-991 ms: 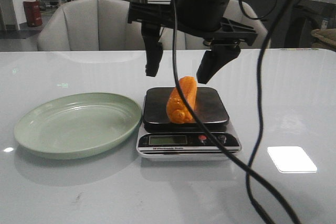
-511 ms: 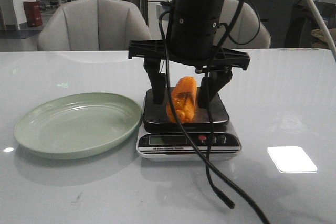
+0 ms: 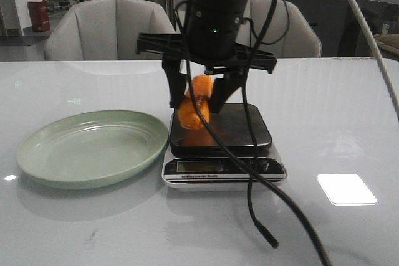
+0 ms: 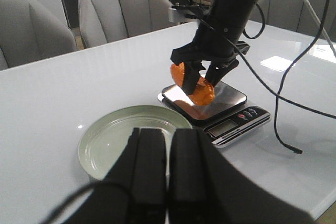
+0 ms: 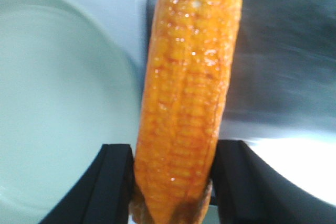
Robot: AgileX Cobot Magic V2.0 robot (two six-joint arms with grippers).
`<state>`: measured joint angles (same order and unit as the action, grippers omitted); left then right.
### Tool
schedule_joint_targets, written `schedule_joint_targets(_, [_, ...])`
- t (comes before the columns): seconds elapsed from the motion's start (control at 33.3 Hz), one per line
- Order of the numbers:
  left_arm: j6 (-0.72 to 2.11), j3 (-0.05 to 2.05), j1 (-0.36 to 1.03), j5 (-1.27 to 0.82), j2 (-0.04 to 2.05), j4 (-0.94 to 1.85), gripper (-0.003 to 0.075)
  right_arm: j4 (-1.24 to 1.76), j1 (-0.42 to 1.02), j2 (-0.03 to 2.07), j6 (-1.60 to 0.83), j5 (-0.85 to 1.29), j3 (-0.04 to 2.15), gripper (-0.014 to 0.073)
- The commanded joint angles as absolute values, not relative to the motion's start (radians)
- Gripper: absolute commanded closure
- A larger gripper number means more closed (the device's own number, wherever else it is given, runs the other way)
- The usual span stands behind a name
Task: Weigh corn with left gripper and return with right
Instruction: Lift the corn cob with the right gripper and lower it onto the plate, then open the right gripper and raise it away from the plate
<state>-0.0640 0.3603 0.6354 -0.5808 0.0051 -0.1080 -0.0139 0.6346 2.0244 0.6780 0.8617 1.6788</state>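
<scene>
My right gripper (image 3: 197, 101) is shut on the orange-yellow corn (image 3: 190, 116) and holds it just above the left edge of the black scale platform (image 3: 243, 129), tilted toward the green plate (image 3: 93, 147). In the right wrist view the corn (image 5: 189, 93) stands between the two black fingers (image 5: 118, 182), with the plate (image 5: 52, 103) on one side and the scale platform (image 5: 283, 51) on the other. In the left wrist view my left gripper (image 4: 168, 132) is shut and empty, above the near rim of the plate (image 4: 105, 140). The corn (image 4: 195, 86) and scale (image 4: 231, 98) lie beyond it.
The scale's display and buttons (image 3: 221, 166) face the front edge. A loose black cable (image 3: 271, 241) hangs from the right arm down onto the table in front of the scale. Grey chairs (image 3: 112, 29) stand behind the table.
My right gripper came down around the corn lying on the scale, shut on it, then lifted it and carried it left toward the plate.
</scene>
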Motion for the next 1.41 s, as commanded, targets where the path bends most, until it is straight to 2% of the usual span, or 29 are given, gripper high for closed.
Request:
schedule_joint_targets(0.0, [-0.066, 0.384, 0.636, -0.504, 0.018, -0.112, 0.0606, -0.019, 0.681, 1.973, 0.676, 0.784, 1.730, 0.0313])
schedule_joint_targets(0.27, [-0.066, 0.384, 0.636, -0.504, 0.018, -0.112, 0.0606, 0.019, 0.767, 2.039, 0.676, 0.623, 1.730, 0.0312])
schedule_joint_targets(0.48, [-0.066, 0.384, 0.636, -0.504, 0.018, -0.112, 0.0606, 0.116, 0.783, 2.093, 0.676, 0.539, 1.730, 0.0295])
schedule_joint_targets(0.66, [-0.066, 0.384, 0.636, -0.504, 0.018, -0.112, 0.0606, 0.125, 0.784, 2.110, 0.676, 0.535, 1.730, 0.0094])
schedule_joint_targets(0.75, [-0.066, 0.384, 0.636, -0.504, 0.018, -0.112, 0.0606, 0.124, 0.781, 2.109, 0.676, 0.536, 1.733, 0.0025])
schedule_joint_targets(1.08, [-0.066, 0.384, 0.636, -0.504, 0.018, -0.112, 0.0606, 0.092, 0.719, 2.065, 0.539, 0.775, 1.856, 0.0019])
schedule_joint_targets(1.38, [-0.066, 0.384, 0.636, -0.504, 0.018, -0.112, 0.0606, 0.092, 0.614, 1.994, 0.336, 0.986, 1.865, 0.0019])
